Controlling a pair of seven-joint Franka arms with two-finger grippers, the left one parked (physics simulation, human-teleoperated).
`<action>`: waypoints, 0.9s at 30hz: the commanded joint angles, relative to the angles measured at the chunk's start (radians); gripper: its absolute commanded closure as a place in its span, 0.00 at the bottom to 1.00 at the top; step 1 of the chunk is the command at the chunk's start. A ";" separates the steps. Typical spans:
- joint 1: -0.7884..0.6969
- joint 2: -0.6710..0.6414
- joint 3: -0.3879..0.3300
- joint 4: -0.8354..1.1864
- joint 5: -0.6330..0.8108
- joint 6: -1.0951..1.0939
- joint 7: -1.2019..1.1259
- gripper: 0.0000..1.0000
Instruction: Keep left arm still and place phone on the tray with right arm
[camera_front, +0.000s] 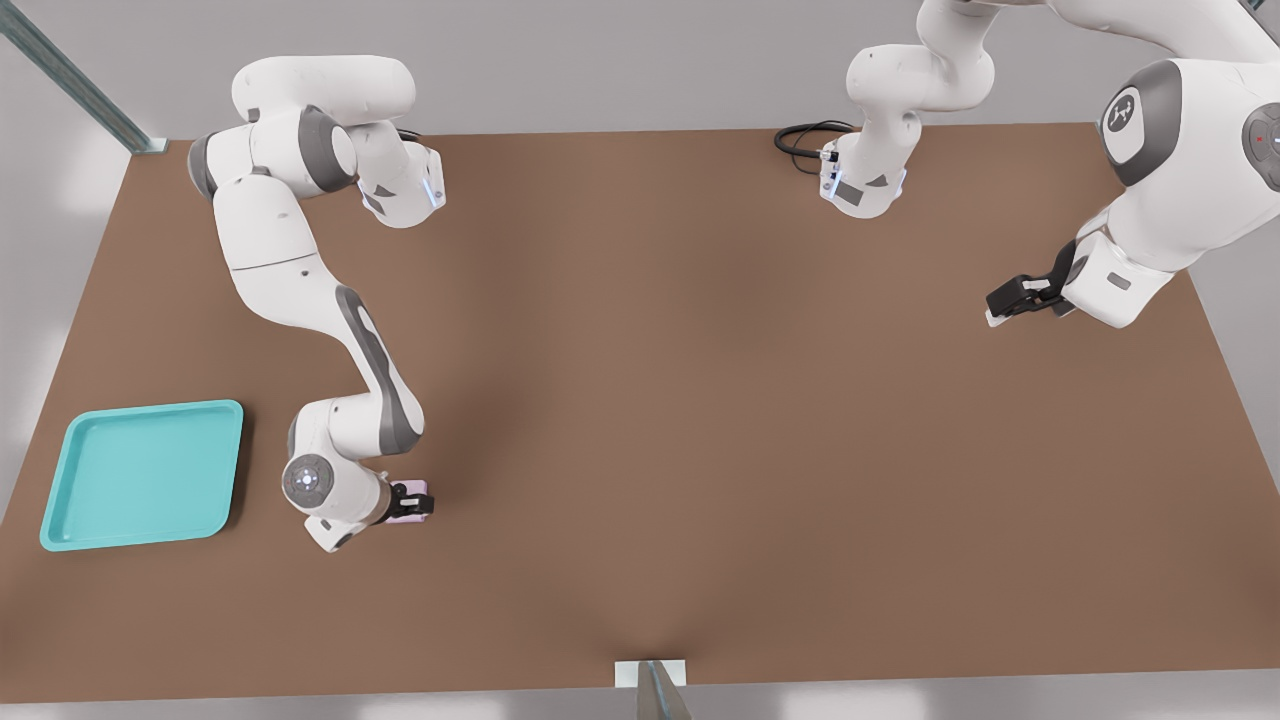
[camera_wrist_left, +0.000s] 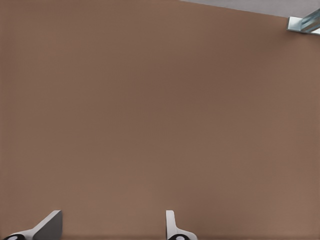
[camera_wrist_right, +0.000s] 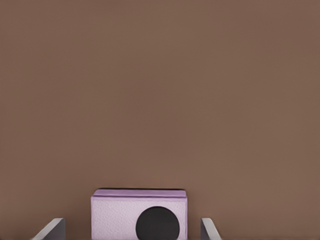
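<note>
A: Status?
B: My claw (camera_front: 418, 502) is low at lower left of the front view, fingers spread either side of the phone (camera_wrist_right: 139, 214), not gripping; it lies on the counter (camera_front: 700, 400).
A: Tray?
B: The tray (camera_front: 60, 535) is left of it, apart.

The right arm (camera_front: 300, 290) bends down low, its pincer (camera_front: 412, 501) spread open, fingers (camera_wrist_right: 50, 230) apart.

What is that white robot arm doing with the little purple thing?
The white jointed right arm has reached down to the small pale pink-lilac phone lying on the brown table. Its black two-finger gripper is right at the phone, with a finger on either side and gaps showing, so it has not squeezed it yet. The shallow turquoise tray sits apart, on the front view's left, with nothing in it.
</note>
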 joint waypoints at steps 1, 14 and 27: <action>-0.001 -0.001 0.000 -0.012 0.001 0.016 0.039 0.00; 0.000 0.000 0.000 -0.052 0.001 0.050 0.048 0.07; -0.138 -0.124 0.002 -0.064 -0.001 -0.081 -0.140 0.29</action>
